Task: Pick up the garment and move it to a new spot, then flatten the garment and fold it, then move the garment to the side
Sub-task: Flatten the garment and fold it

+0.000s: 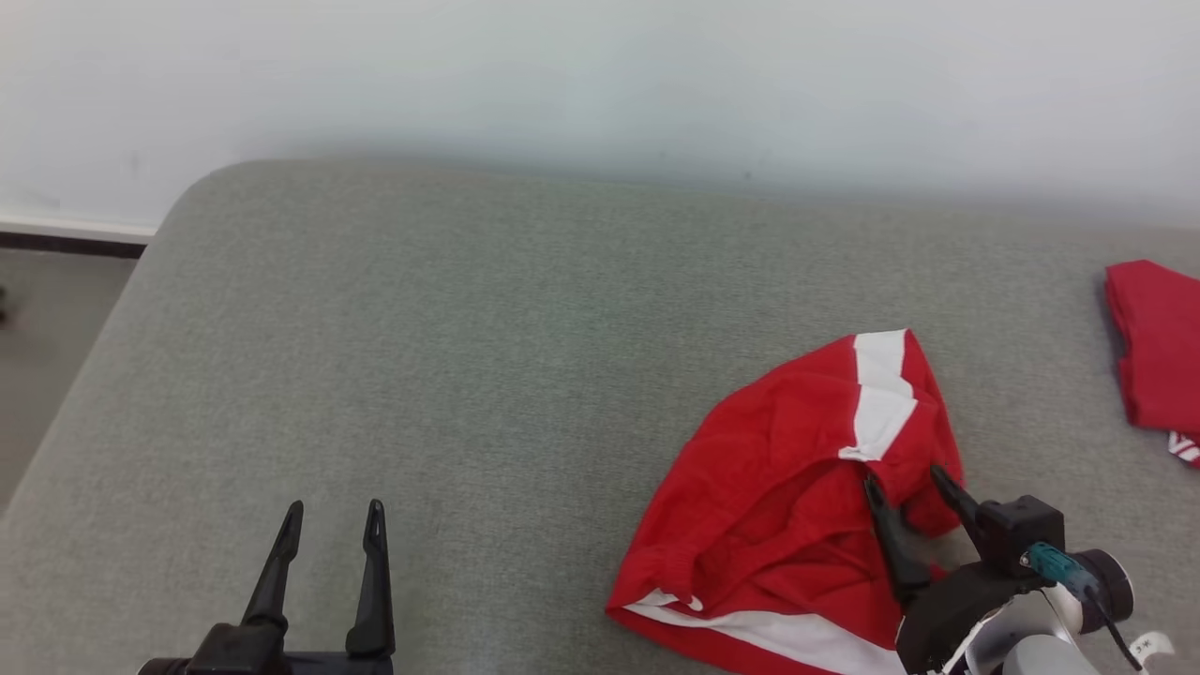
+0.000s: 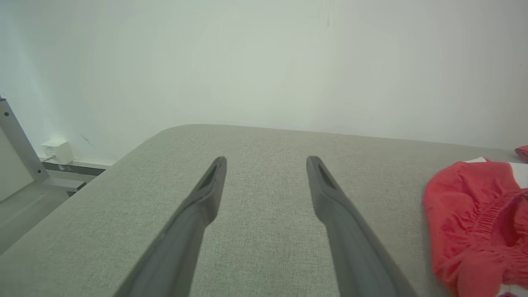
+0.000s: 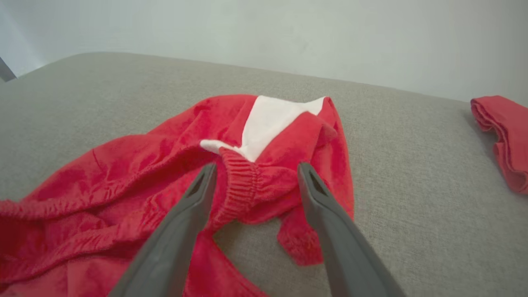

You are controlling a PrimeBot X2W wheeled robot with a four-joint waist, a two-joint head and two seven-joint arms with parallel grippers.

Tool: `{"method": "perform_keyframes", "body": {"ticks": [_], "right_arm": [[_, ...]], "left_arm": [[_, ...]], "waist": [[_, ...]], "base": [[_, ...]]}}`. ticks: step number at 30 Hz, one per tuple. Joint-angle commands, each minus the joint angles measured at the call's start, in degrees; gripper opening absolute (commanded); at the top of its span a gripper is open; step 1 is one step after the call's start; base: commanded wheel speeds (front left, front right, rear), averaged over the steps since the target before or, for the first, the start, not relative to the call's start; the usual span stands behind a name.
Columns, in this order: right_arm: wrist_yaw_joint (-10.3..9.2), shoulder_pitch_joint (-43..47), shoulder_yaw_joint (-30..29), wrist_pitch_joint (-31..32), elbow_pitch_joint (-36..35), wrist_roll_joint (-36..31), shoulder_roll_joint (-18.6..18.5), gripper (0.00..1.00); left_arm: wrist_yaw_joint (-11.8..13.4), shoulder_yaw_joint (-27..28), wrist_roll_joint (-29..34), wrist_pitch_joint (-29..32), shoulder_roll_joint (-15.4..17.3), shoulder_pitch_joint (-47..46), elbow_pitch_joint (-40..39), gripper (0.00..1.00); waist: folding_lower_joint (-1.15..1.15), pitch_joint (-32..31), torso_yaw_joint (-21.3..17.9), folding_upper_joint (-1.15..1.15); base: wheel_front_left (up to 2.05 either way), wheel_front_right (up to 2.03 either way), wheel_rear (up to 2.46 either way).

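Observation:
The garment (image 1: 778, 487) is a red pair of shorts with white stripes, lying crumpled on the grey cushioned surface (image 1: 487, 356) at the lower right. My right gripper (image 1: 905, 478) is open at the garment's right edge; a bunched fold with the ribbed waistband (image 3: 241, 185) sits between its two fingers. In the right wrist view the gripper (image 3: 253, 173) straddles that fold without closing on it. My left gripper (image 1: 333, 511) stands open at the lower left over bare cushion, well apart from the garment. From the left wrist the gripper (image 2: 266, 163) points across the surface, the garment (image 2: 474, 222) far right.
A second red cloth (image 1: 1158, 347) lies at the right edge of the surface, also seen as red cloth (image 3: 501, 136) from the right wrist. A pale wall (image 1: 600, 84) runs behind. The surface's rounded left corner drops to the floor (image 1: 47, 337).

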Motion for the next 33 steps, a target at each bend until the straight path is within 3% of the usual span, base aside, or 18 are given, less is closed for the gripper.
{"method": "perform_keyframes", "body": {"ticks": [1, 3, 4, 5, 11, 18, 24, 31, 32, 33], "right_arm": [[-0.16, -0.95, 0.09, 1.07, 2.2, -1.01, -0.84, 1.0], [-0.16, -1.95, 0.42, 1.68, 4.19, -0.81, -0.38, 1.0], [-0.16, -2.41, 0.66, 1.9, 5.16, -1.4, -0.67, 0.1], [-0.17, -2.69, 0.85, 2.17, 6.16, -1.98, -0.93, 0.0], [-0.16, -7.66, 3.4, -1.0, 6.31, -0.44, -0.34, 0.0], [-0.16, -18.37, 7.52, 1.43, 6.06, 0.63, -0.12, 0.0], [-0.16, -27.61, 10.03, 3.81, 11.93, 1.75, 1.79, 0.0], [-0.16, -33.81, 11.95, 2.71, 21.58, 3.3, 6.72, 0.0], [-0.16, -34.29, 12.59, 2.22, 22.94, 3.51, 7.17, 0.21], [-0.16, -34.66, 13.16, 1.66, 24.06, 4.12, 7.66, 1.0]], "left_arm": [[0.17, -0.17, -0.7, -0.19, -0.19, -0.71, 0.2, 1.0], [0.03, -0.06, -0.95, -0.19, -0.19, -1.08, 0.4, 1.0], [-0.01, 0.1, -0.93, -0.19, -0.18, -1.04, 0.51, 1.0], [-0.06, 0.23, -0.9, -0.19, -0.19, -0.96, 0.69, 1.0], [0.49, 0.32, -1.4, -0.19, -0.25, -0.02, 0.48, 1.0], [0.58, -1.64, -2.33, -0.19, -0.23, -1.86, 1.16, 1.0], [0.62, -4.95, -3.59, -0.19, -0.23, -4.08, 2.45, 1.0], [1.3, -9.1, -4.92, -0.19, -0.23, -5.62, 3.55, 1.0], [1.56, -9.56, -5.09, -0.19, -0.24, -5.84, 3.64, 1.0], [1.77, -9.96, -5.19, -0.19, -0.23, -5.91, 3.77, 1.0]], "waist": [[0.0, 0.54, 2.31, 0.0], [0.0, 0.69, 3.09, 0.0], [0.0, 0.71, 3.31, 0.0], [0.0, 0.71, 3.44, 0.0], [0.0, 0.6, 3.24, 0.0], [0.0, 1.72, 3.73, 0.0], [0.0, 3.44, 6.76, 0.0], [0.0, 4.79, 9.87, 0.0], [0.0, 4.92, 10.11, 0.0], [0.0, 4.99, 10.25, 0.0]], "base": [[0.0, 0.0, 0.0], [0.0, 0.0, 0.0], [0.0, 0.0, 0.0], [0.0, 0.0, 0.0], [0.0, 0.0, 0.0], [0.0, 0.0, 0.0], [0.0, 0.0, 0.0], [0.0, 0.0, 0.0], [0.0, 0.0, 0.0], [0.0, 0.0, 0.0]]}}
